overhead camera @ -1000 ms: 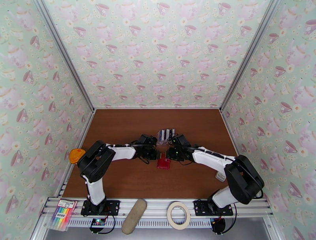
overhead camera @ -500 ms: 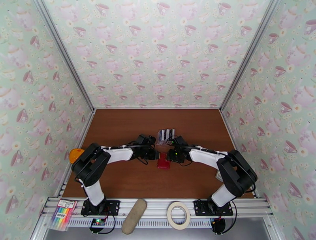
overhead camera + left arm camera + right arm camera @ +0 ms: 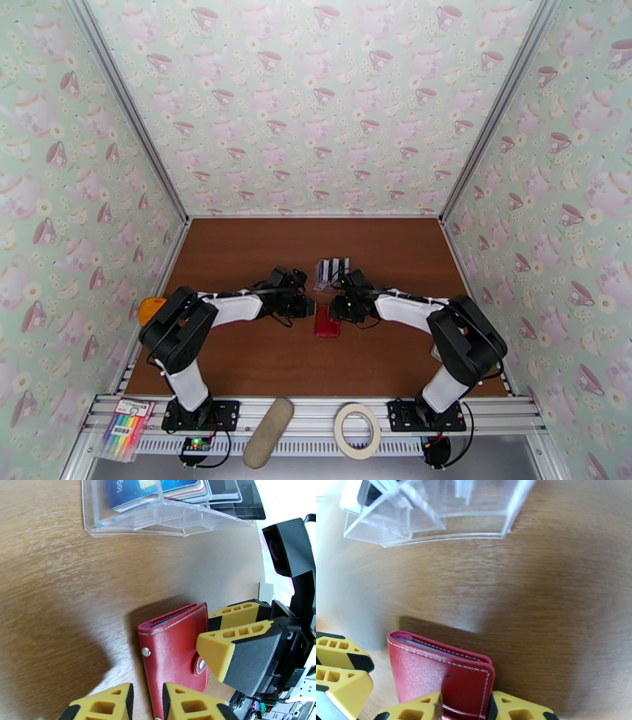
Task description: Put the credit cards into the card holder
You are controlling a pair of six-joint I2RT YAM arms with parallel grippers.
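Note:
The card holder (image 3: 326, 321), a red snap wallet, lies closed on the brown table (image 3: 237, 260). It also shows in the wrist views (image 3: 173, 653) (image 3: 442, 673). The credit cards (image 3: 142, 490) stand in a clear plastic rack (image 3: 332, 270) (image 3: 434, 511) just behind it. My left gripper (image 3: 306, 308) (image 3: 146, 705) sits at the wallet's left edge with a narrow gap between its fingers. From the right, my right gripper (image 3: 338, 309) (image 3: 464, 711) reaches the snap-tab edge, where its fingers (image 3: 237, 645) are closed around the red edge.
An orange object (image 3: 152, 309) rests by the left wall. On the front rail lie a pack of markers (image 3: 125, 426), a beige pouch (image 3: 268, 430) and a tape roll (image 3: 356, 430). Patterned walls enclose the table on three sides.
The left arm has drawn back a little from the wallet. The wallet sits in about the same spot as before.

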